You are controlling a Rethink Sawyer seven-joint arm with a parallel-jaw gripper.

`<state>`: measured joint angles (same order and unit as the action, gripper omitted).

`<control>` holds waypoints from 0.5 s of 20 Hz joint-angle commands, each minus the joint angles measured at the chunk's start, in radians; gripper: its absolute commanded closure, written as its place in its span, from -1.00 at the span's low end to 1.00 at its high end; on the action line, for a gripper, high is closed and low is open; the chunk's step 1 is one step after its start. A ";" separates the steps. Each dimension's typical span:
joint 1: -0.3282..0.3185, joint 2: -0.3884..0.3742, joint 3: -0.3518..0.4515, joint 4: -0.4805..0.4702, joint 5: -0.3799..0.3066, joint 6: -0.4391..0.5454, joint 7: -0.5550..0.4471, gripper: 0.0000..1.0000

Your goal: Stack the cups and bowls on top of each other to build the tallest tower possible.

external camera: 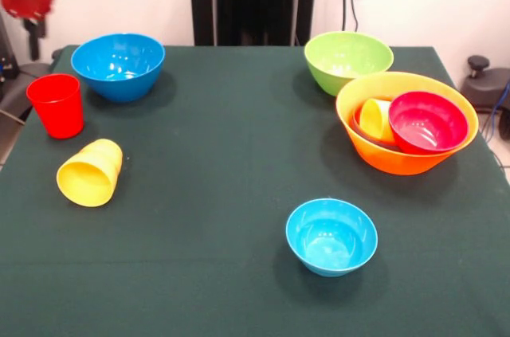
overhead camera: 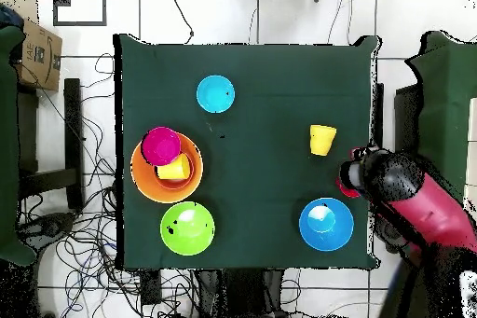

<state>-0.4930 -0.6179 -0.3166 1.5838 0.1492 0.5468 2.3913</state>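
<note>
A large yellow-orange bowl (external camera: 374, 158) (overhead camera: 142, 180) stands at the right and holds a crimson bowl (external camera: 427, 122) (overhead camera: 161, 145) and a tipped yellow cup (external camera: 374, 118) (overhead camera: 174, 170). Just behind it sits a lime green bowl (external camera: 347, 60) (overhead camera: 187, 228). A small light-blue bowl (external camera: 331, 235) (overhead camera: 215, 94) stands alone near the front. At the left are a blue bowl (external camera: 118, 64) (overhead camera: 326, 224), an upright red cup (external camera: 57, 104) and a yellow cup (external camera: 89, 172) (overhead camera: 322, 139) lying on its side. My gripper (external camera: 32, 28) hangs blurred at the table's left edge, above the red cup, holding nothing I can make out.
The dark green table (external camera: 215, 162) (overhead camera: 261, 72) carries everything. My red arm (overhead camera: 410, 198) reaches over its edge beside the blue bowl. A cardboard box (overhead camera: 37, 53) and loose cables (overhead camera: 84, 240) lie on the floor around the table.
</note>
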 commanded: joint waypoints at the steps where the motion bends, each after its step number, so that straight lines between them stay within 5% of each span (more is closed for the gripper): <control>1: -0.027 -0.074 0.207 0.075 -0.160 0.028 -0.283 -1.00; 6: -0.044 -0.090 0.244 0.102 -0.201 -0.025 -0.262 -1.00; 10: -0.110 -0.124 0.356 0.151 -0.259 -0.105 -0.359 -1.00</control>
<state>-0.5621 -0.7105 -0.2272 1.6083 0.0255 0.5387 2.3387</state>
